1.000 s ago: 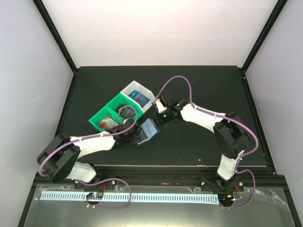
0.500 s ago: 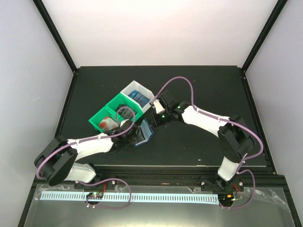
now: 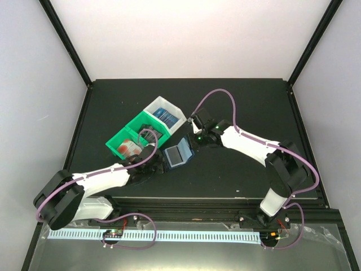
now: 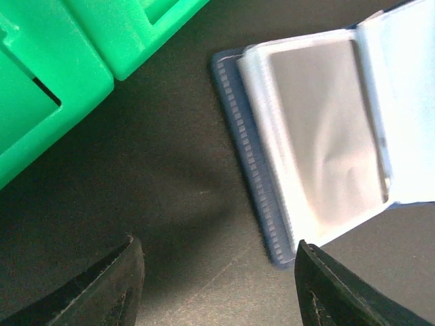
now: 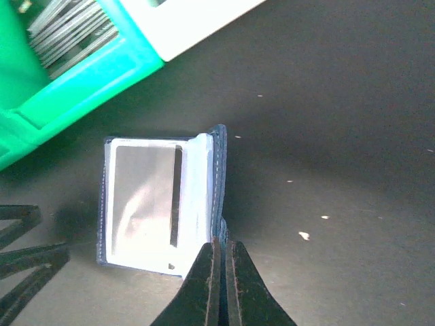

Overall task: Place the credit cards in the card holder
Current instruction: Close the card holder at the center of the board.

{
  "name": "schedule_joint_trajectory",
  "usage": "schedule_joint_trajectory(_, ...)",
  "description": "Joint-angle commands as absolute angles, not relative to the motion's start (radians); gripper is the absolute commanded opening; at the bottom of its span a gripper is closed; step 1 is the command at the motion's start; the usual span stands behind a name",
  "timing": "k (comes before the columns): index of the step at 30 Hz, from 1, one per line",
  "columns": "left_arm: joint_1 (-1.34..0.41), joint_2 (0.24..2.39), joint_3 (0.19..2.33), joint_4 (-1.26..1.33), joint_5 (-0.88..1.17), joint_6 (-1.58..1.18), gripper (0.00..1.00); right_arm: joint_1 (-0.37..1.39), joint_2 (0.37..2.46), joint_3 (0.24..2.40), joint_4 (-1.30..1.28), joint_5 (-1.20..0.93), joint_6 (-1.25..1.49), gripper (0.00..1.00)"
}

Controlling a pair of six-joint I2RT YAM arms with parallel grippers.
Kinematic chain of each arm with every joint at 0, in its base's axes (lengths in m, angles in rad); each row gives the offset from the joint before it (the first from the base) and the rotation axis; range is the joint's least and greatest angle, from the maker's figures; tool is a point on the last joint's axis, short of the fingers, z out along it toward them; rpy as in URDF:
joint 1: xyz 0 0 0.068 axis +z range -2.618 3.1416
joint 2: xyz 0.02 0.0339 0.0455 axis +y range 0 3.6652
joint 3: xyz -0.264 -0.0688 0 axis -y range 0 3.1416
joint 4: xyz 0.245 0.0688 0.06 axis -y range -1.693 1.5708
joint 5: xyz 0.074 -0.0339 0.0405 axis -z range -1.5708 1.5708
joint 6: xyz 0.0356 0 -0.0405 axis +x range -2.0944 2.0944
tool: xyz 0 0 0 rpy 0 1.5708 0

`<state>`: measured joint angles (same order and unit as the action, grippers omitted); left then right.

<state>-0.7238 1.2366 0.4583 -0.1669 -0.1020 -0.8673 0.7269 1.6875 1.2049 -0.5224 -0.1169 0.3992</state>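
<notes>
Black matte surface (image 3: 242,101), walled booth. 1 small dark-blue folding card holder (image 3: 177,154) lies open, pale slots up, just beside the green-and-white plastic bin (image 3: 121,141), at its 4 o'clock. Thin plastic credit cards (image 3: 165,114) are stacked in the bin. Right hand (image 5: 222,243): narrow, pinching the holder's upright cover, which runs 12-to-6 in its view. Left hand (image 4: 217,244): wide, empty, with the holder near at 1 o'clock. Judged free to fetch cards.

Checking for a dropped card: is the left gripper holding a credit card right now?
No, the left gripper is open and empty above the table, beside the open card holder.
</notes>
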Motion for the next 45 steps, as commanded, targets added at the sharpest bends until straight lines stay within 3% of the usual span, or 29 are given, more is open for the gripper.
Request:
schedule_joint_trajectory(1,-0.706,1.266,0.480,-0.190,-0.107,-0.861,0.60,0.720,1.674,1.232,-0.564,-0.021,0.385,0.01)
schedule_joint_trajectory(7,-0.697,1.356,0.513,-0.196,-0.084,-0.846,0.45,0.730,1.700,1.248,-0.553,-0.110,0.372,0.01)
schedule_joint_trajectory(17,-0.697,1.526,0.596,-0.201,-0.030,-0.816,0.20,0.817,1.754,1.300,-0.580,-0.033,0.430,0.02)
schedule_joint_trajectory(28,-0.697,1.528,0.572,-0.172,-0.043,-0.837,0.18,0.833,1.775,1.253,-0.394,-0.391,0.496,0.11)
schedule_joint_trajectory(33,-0.696,1.459,0.532,-0.177,-0.095,-0.869,0.16,0.821,1.770,1.221,-0.322,-0.504,0.523,0.30)
schedule_joint_trajectory(37,-0.696,1.381,0.488,-0.145,-0.101,-0.873,0.15,0.810,1.706,1.159,-0.265,-0.490,0.538,0.40)
schedule_joint_trajectory(45,-0.695,1.306,0.464,-0.170,-0.141,-0.880,0.16,0.791,1.608,1.082,-0.171,-0.474,0.564,0.42)
